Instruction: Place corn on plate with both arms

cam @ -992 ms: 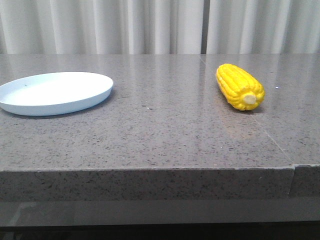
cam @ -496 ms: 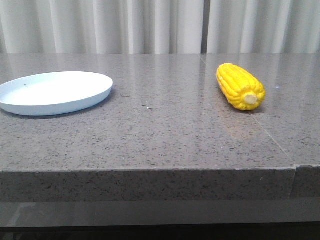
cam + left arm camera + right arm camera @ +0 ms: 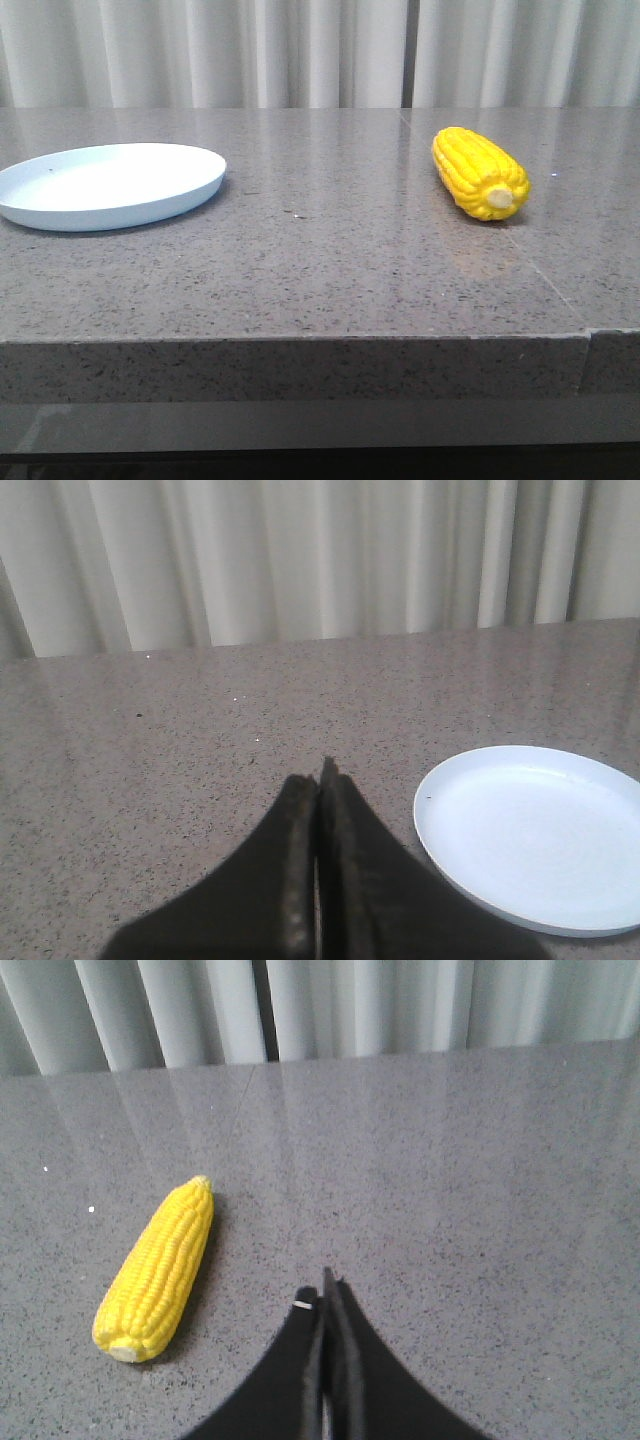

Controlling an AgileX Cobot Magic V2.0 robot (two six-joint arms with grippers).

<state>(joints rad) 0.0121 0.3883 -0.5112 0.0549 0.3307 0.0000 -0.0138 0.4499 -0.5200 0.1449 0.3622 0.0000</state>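
The yellow corn [image 3: 479,172] lies on the grey stone table at the right, its cream stub end facing the front edge. It also shows in the right wrist view [image 3: 157,1268], apart from my right gripper [image 3: 322,1290], which is shut and empty over bare table. The pale blue-white plate [image 3: 110,184] sits empty at the left. In the left wrist view the plate [image 3: 530,832] lies well away from my left gripper [image 3: 318,775], which is shut and empty. Neither arm shows in the front view.
The grey speckled table [image 3: 330,270] has a front edge with a seam at the right [image 3: 587,336]. White curtains [image 3: 300,50] hang behind the far edge.
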